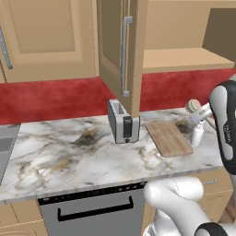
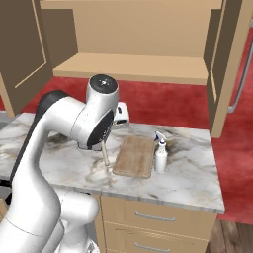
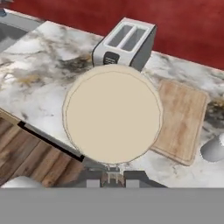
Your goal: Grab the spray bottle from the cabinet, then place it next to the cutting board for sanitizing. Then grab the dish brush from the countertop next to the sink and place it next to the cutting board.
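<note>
Two things already sit together in the left base view: the spray bottle (image 1: 197, 134) stands just beside the cutting board (image 1: 168, 138), at its 3 o'clock side, on the tabletop (image 1: 69, 156). That job looks done. Above them the dish brush (image 1: 194, 107) pokes out near the arm, over the board. In the right base view the brush handle (image 2: 105, 157) hangs down by the board's 9 o'clock edge, near the toaster (image 2: 122, 114), likely so it can be set down there. In the hand view the end effector (image 3: 113, 177) is clenched on the brush, whose round head covers the middle, above the board and toaster.
</note>
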Available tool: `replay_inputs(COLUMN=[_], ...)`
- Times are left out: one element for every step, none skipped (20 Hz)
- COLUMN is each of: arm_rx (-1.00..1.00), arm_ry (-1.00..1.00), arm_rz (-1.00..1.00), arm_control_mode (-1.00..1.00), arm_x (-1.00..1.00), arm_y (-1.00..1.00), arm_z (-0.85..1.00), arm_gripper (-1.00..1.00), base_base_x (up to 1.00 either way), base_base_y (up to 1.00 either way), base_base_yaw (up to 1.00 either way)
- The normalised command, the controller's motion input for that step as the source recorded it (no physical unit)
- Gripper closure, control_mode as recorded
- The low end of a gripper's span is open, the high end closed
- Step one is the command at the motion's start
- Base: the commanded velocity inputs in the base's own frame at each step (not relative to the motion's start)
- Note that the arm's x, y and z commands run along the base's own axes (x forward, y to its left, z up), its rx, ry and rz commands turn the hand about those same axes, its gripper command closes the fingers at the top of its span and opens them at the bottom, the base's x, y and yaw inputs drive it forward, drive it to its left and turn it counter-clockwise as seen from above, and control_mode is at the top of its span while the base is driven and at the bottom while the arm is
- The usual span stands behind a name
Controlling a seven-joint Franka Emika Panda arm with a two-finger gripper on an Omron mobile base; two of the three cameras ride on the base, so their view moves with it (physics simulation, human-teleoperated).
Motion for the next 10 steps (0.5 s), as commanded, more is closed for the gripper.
replay_inputs(arm_rx=[-0.26, -0.23, -0.20, -0.16, -0.16, -0.17, -0.18, -0.19, -0.19, -0.20], arm_ry=[0.15, 0.15, 0.13, 0.15, 0.15, 0.14, 0.12, 0.09, 0.09, 0.13], arm_rz=[0.39, 0.39, 0.39, 0.40, 0.41, 0.42, 0.42, 0.40, 0.39, 0.35], arm_control_mode=[-1.00, -1.00, -1.00, -1.00, -1.00, -1.00, -1.00, -1.00, -1.00, -1.00], arm_x=[0.00, 0.00, 0.00, 0.00, 0.00, 0.00, 0.00, 0.00, 0.00, 0.00], arm_y=[0.00, 0.00, 0.00, 0.00, 0.00, 0.00, 0.00, 0.00, 0.00, 0.00], arm_z=[-0.15, -0.20, -0.22, -0.25, -0.21, -0.22, -0.20, -0.14, -0.17, -0.16], arm_gripper=[1.00, 1.00, 1.00, 1.00, 1.00, 1.00, 1.00, 1.00, 1.00, 1.00], base_base_x=[0.00, 0.00, 0.00, 0.00, 0.00, 0.00, 0.00, 0.00, 0.00, 0.00], base_base_y=[0.00, 0.00, 0.00, 0.00, 0.00, 0.00, 0.00, 0.00, 0.00, 0.00], base_base_yaw=[0.00, 0.00, 0.00, 0.00, 0.00, 0.00, 0.00, 0.00, 0.00, 0.00])
